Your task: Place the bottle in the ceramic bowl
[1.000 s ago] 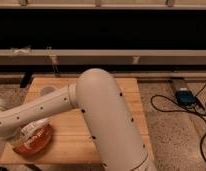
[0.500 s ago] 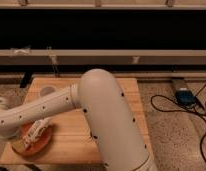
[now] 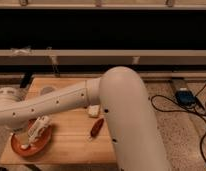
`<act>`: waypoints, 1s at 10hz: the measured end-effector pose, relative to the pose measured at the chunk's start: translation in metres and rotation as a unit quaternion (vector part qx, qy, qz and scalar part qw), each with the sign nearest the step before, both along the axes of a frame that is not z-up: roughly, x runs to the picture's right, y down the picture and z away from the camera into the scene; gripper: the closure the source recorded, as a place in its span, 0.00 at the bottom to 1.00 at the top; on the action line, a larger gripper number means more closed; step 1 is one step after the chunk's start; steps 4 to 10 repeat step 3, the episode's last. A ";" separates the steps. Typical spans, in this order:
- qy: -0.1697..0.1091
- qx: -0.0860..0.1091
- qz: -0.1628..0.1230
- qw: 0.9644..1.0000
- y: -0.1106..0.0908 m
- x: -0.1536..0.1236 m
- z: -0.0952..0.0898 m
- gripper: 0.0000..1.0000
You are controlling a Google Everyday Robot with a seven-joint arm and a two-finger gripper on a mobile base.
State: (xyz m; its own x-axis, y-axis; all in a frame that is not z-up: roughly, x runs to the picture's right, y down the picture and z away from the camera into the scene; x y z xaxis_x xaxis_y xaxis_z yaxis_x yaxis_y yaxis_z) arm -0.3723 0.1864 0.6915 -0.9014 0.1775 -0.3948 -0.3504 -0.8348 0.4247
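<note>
the bottle (image 3: pixel 38 130), previously hidden, now lay tilted inside the ceramic bowl (image 3: pixel 21 146) on the surface (image 3: pixel 71 140); the claw (image 3: pixel 21 136) sat beside it, grip state indeterminable, placement apparently achieved.

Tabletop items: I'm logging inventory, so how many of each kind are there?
Bottle, lying in the bowl: 1
Ceramic bowl: 1
Dark red pod: 1
Small pale block: 1
Clear round cup: 1
Total: 5
The claw sits over the bowl at the table's left.
</note>
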 end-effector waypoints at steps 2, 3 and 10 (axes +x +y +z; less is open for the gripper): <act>-0.003 -0.002 0.000 1.000 0.000 0.000 -0.003 0.20; -0.003 -0.002 0.001 1.000 0.000 0.001 -0.002 0.20; -0.003 -0.002 0.001 1.000 0.000 0.001 -0.002 0.20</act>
